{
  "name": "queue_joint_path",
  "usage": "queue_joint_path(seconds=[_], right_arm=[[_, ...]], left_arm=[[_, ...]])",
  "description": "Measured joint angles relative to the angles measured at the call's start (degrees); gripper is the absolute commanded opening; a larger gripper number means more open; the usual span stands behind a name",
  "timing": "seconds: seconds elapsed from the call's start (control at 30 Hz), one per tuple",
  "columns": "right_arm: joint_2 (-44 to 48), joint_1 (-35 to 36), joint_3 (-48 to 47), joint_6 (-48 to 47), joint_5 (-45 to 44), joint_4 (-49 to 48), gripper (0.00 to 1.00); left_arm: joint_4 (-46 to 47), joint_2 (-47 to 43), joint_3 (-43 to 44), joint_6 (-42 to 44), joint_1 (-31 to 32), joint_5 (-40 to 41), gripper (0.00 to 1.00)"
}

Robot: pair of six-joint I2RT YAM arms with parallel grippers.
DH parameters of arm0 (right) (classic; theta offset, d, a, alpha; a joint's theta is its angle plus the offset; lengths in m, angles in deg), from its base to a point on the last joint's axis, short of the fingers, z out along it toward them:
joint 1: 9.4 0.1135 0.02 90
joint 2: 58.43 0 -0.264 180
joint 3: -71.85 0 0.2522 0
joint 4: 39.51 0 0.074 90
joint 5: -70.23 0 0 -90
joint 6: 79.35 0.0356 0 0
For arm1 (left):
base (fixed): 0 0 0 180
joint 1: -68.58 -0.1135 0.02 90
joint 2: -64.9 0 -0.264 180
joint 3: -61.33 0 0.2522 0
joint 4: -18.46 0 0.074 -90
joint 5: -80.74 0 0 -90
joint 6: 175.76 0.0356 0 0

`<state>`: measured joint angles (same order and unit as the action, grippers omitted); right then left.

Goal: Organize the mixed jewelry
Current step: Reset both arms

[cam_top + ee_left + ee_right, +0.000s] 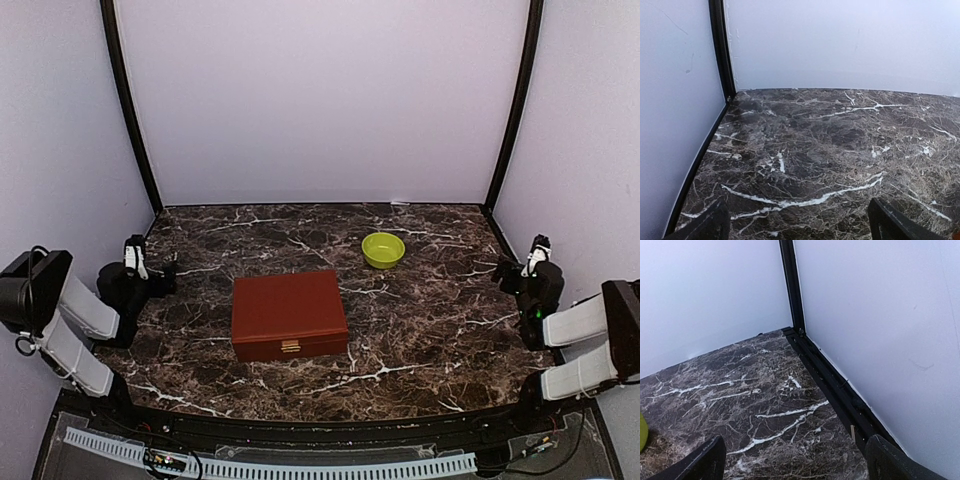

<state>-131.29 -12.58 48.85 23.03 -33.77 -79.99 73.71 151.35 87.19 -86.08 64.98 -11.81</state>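
No mixed jewelry shows in any view. A small lime-green bowl (383,249) stands right of centre toward the back, and I cannot make out anything inside it. Its rim just enters the right wrist view as a green sliver (642,432). A reddish-brown box (289,315) with a gold clasp sits shut in the middle of the table. My left gripper (135,255) rests at the left edge, open, with only bare marble between its fingers (797,220). My right gripper (540,250) rests at the right edge, also open and holding nothing (795,455).
The dark marble tabletop (430,330) is enclosed by pale walls with black corner posts (130,110). A black rail (840,390) runs along the right wall close to my right gripper.
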Motion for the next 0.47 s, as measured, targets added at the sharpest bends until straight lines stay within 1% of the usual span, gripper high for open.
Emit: queue_joint_path(seconds=[0.03, 0.1, 0.23, 0.47], right_arm=[[-0.1, 0.0, 0.0, -0.1, 0.0, -1.1, 0.98], [-0.1, 0.0, 0.0, -0.4, -0.2, -2.8, 0.98], [0.2, 0.0, 1.1, -0.9, -0.9, -7.0, 0.98], [0.2, 0.0, 1.6, -1.4, -1.1, -9.2, 0.98]], left_arm=[[2.3, 2.1, 0.0, 0.4, 0.0, -0.8, 0.99], [2.9, 3.8, 0.0, 1.0, 0.0, -1.6, 0.99], [3.7, 3.8, 0.9, 1.1, 0.4, 0.4, 0.99], [4.9, 3.8, 1.0, 1.1, 0.8, 3.3, 0.99]])
